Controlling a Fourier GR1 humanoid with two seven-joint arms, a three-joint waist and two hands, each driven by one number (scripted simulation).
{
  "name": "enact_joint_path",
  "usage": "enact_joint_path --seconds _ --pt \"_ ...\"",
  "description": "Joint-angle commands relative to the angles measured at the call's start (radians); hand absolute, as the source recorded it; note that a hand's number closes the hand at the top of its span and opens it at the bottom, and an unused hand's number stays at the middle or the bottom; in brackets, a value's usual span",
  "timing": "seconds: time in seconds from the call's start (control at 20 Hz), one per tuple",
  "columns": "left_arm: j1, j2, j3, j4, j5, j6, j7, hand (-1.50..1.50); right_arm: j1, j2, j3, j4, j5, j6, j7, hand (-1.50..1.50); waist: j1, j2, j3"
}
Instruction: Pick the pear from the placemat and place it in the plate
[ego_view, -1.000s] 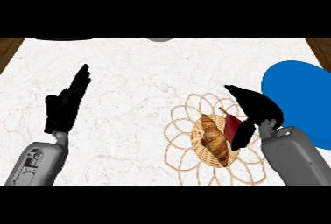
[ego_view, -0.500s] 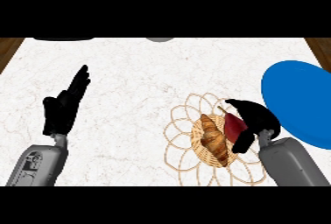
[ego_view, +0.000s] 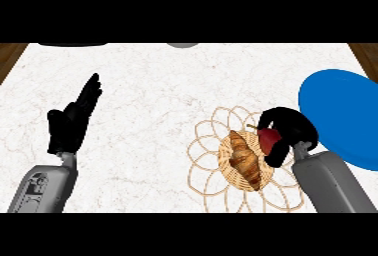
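Note:
A red pear (ego_view: 268, 138) lies on the woven wicker placemat (ego_view: 209, 150), right beside a croissant (ego_view: 244, 159). My right hand (ego_view: 297, 128) comes in from the lower right, its fingers curled over the top of the pear and its thumb below it, so part of the fruit is hidden. The blue plate (ego_view: 345, 116) sits just right of this hand, partly cut off by the view's edge. My left hand (ego_view: 71, 124) rests open at the left, fingers pointing up, far from the placemat.
The white marble counter (ego_view: 162, 95) stretches between the two hands. A dark object (ego_view: 70, 44) and a grey one (ego_view: 181, 45) peek in at the far edge. Brown wood shows at both far corners.
My right hand's fingers have curled down from straight and closed round the pear. The left hand has stayed in place.

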Motion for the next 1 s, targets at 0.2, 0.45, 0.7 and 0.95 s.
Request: enact_joint_path --seconds 0.2,0.45,0.7,0.95 --pt "0.024 0.000 0.028 -0.011 -0.005 0.013 0.002 0.00 0.138 -0.369 -0.206 0.041 -0.061 -0.044 -0.441 1.50 -0.039 -0.002 0.004" --pt "0.047 -0.007 0.036 -0.012 0.000 0.023 0.000 0.00 0.148 -0.591 -0.400 0.179 -0.145 -0.059 -0.699 1.50 -0.074 0.001 0.013" --pt "0.041 0.001 0.037 -0.012 -0.003 0.018 -0.010 0.00 0.142 -0.652 -0.588 0.298 -0.259 -0.188 -0.999 1.50 -0.063 0.003 0.016" --pt "0.031 -0.004 0.020 -0.017 0.000 -0.001 -0.012 0.00 0.127 -0.732 -0.725 0.467 -0.379 -0.155 -1.311 1.50 -0.024 0.008 0.012"
